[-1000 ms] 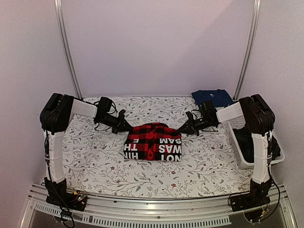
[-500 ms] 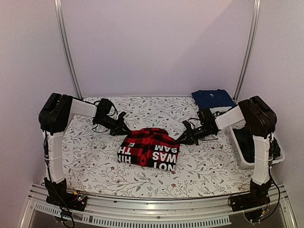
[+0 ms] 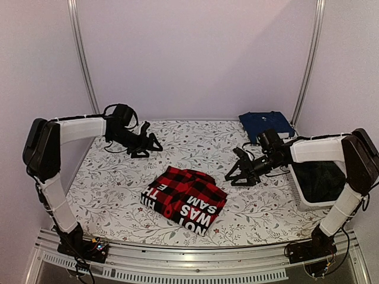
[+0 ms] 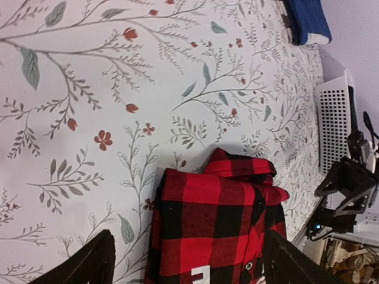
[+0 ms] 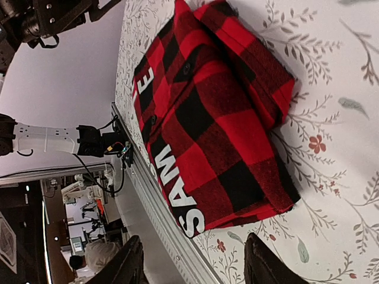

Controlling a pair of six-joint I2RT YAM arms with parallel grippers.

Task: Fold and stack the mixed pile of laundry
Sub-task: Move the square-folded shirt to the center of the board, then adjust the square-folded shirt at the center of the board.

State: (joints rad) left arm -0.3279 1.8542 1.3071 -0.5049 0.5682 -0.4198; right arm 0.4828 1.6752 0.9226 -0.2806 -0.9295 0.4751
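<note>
Folded red-and-black checked shirt [image 3: 185,200], flat on the floral table cloth [image 3: 118,195], centre of the near half, touched by neither arm. Left gripper [image 3: 152,146], far and left of it: jaws apart, empty. Right gripper [image 3: 237,177], just to its right: jaws apart, empty. Navy folded garment [image 3: 265,123] at far right corner; white basket [image 3: 309,204] at right edge holds dark cloth [image 3: 320,177].
</note>
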